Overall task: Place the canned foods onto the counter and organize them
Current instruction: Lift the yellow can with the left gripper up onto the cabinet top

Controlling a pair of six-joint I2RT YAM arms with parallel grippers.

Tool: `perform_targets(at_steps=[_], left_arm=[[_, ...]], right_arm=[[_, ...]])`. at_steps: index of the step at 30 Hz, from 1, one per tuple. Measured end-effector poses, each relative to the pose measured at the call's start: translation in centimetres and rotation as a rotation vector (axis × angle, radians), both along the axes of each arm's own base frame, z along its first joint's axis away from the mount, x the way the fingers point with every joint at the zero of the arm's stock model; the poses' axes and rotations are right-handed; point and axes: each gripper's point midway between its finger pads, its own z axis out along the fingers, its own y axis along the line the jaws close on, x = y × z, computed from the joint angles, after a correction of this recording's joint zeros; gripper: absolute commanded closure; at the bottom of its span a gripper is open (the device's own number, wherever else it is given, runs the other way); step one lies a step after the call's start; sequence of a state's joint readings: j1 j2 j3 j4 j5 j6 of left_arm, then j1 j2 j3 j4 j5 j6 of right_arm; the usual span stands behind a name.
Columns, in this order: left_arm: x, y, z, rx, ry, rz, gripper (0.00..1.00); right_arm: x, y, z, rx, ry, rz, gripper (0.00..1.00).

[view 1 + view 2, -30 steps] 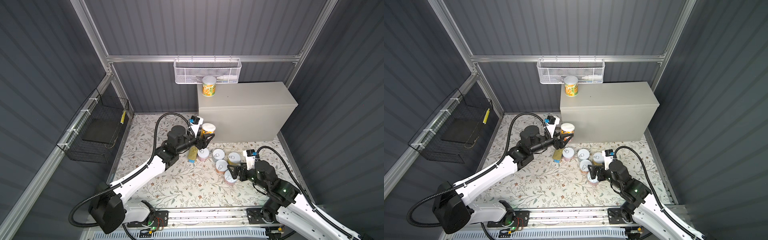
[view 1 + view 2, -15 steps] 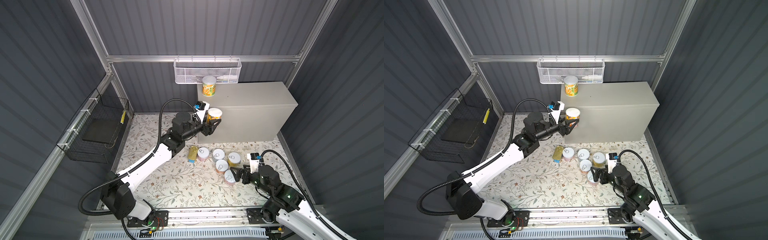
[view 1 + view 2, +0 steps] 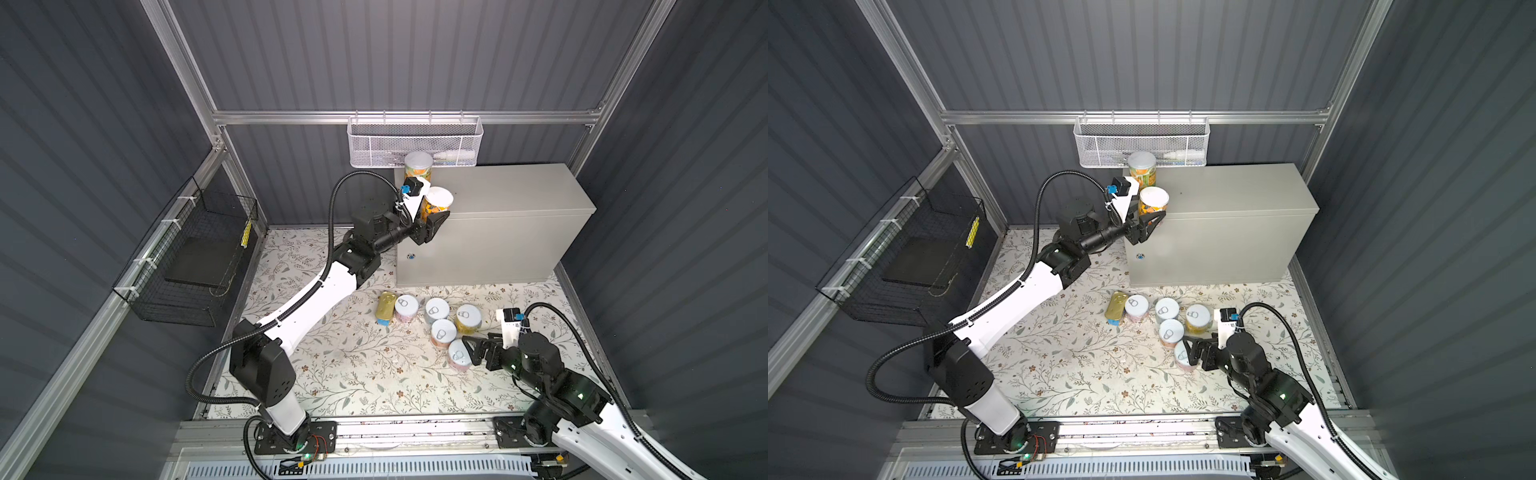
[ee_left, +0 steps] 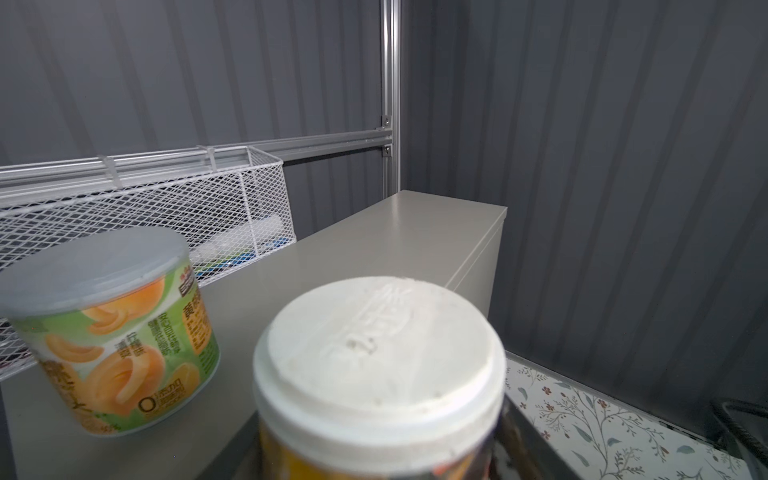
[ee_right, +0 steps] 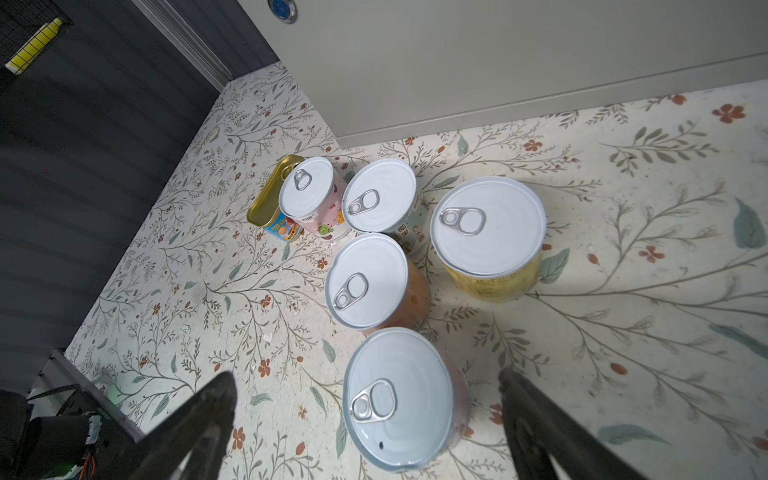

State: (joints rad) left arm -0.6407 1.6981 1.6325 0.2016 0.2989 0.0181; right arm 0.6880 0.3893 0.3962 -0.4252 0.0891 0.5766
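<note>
My left gripper is shut on a white-lidded orange can, held upright at the front left corner of the grey counter. I cannot tell if it rests on the top. A grey-lidded can with a green and orange label stands on the counter just behind it. Several cans stand clustered on the floral floor, among them a gold tin. My right gripper is open astride the nearest can, not touching.
A white mesh basket hangs on the back wall just above the counter's left end. A black wire basket hangs on the left wall. The counter's front has a small blue lock.
My left arm has lifted the orange can from in front of the counter's face up to the counter's top corner. The right gripper stays open by the nearest can.
</note>
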Motion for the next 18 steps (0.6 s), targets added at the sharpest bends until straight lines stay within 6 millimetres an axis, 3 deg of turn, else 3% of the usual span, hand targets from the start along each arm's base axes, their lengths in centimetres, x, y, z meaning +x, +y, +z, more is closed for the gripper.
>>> perform_targets(at_steps=[4, 9, 18], left_arm=[[2.4, 0.3, -1.3, 0.013, 0.019, 0.008, 0.6], [4.4, 1.2, -1.3, -0.016, 0.038, 0.007, 0.59], [6.4, 1.8, -1.4, -0.03, 0.045, 0.019, 0.54]], right_arm=[[-0.4, -0.3, -0.6, 0.008, 0.01, -0.007, 0.01], [-0.7, -0.7, -1.1, 0.008, 0.024, -0.014, 0.01], [-0.8, -0.8, -1.7, -0.007, 0.037, -0.02, 0.01]])
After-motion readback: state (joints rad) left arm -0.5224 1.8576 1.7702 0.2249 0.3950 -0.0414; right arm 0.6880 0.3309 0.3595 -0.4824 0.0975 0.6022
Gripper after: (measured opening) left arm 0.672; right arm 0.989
